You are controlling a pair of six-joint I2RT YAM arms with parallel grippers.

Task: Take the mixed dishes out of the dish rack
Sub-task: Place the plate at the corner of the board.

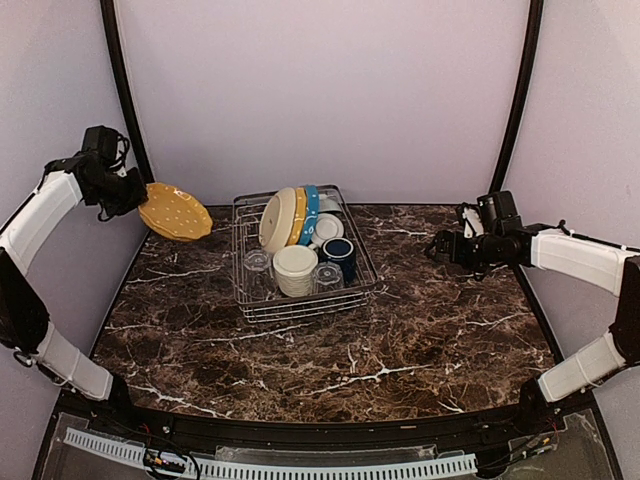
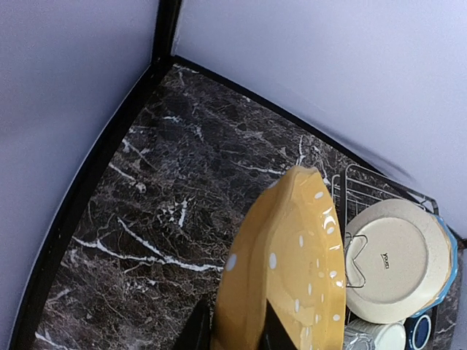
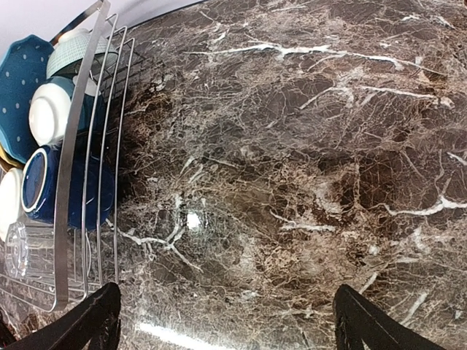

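Note:
My left gripper (image 1: 137,196) is shut on the rim of a yellow white-dotted plate (image 1: 175,211), holding it in the air above the table's far left corner, left of the dish rack (image 1: 250,300). In the left wrist view the plate (image 2: 292,262) stands on edge between my fingers (image 2: 195,332). The rack holds upright cream (image 1: 278,218), yellow (image 1: 298,215) and blue (image 1: 311,212) plates, a white bowl (image 1: 326,229), a cream bowl (image 1: 295,268), a dark blue mug (image 1: 340,250) and clear glasses (image 1: 257,262). My right gripper (image 1: 440,247) hovers open and empty to the right of the rack (image 3: 73,182).
The dark marble table (image 1: 400,330) is walled by pale panels at the back and sides, with black corner posts (image 1: 125,90). From the right wrist the mug (image 3: 44,182) and a glass (image 3: 29,248) sit behind the rack's wire side.

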